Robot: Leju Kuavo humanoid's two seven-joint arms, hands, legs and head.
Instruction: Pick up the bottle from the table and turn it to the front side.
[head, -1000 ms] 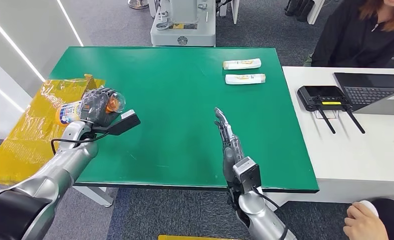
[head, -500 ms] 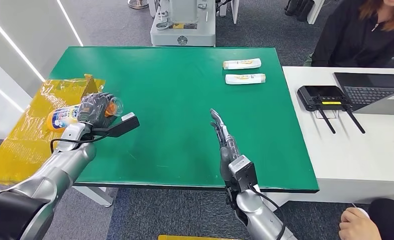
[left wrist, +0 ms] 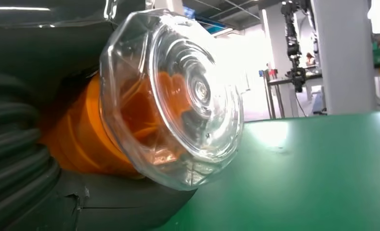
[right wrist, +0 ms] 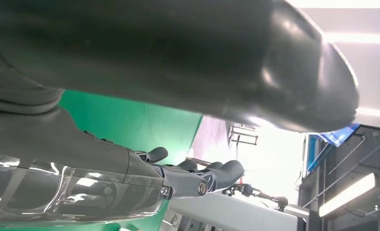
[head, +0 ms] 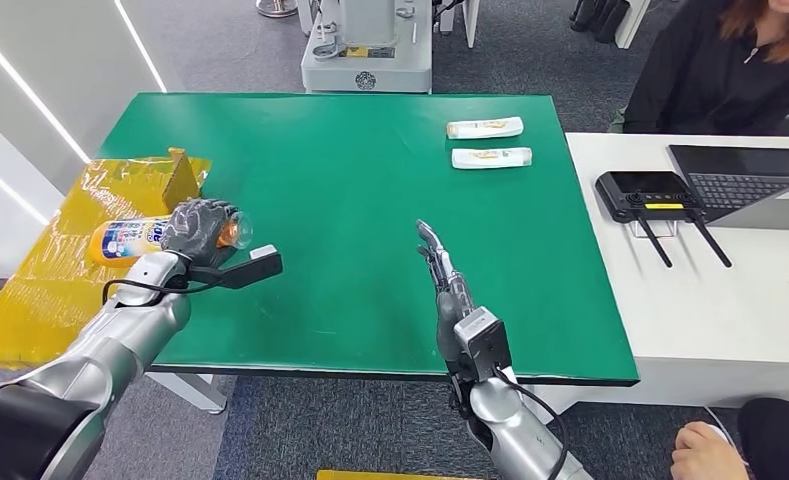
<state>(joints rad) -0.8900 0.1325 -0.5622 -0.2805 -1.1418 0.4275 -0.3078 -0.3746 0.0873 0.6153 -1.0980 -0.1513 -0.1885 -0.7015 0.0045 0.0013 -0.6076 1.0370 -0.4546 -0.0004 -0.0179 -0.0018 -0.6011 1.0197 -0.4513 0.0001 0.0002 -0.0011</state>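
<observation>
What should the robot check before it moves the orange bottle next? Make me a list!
1. Left hand holds the orange bottle with the clear cap: ok.
2. Bottle lifted off the green table: cannot tell.
3. Front label facing forward: cannot tell.
4. Right hand empty, fingers straight, apart from the bottle: ok.
5. Two white tubes lie far across the table: ok.
6. Yellow plastic sheet close under the bottle: not ok.

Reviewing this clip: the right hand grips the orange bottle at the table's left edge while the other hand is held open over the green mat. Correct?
Not quite. In the head view the left hand grips the orange bottle at the green table's left edge; the right hand, fingers straight, is the open one.
</observation>
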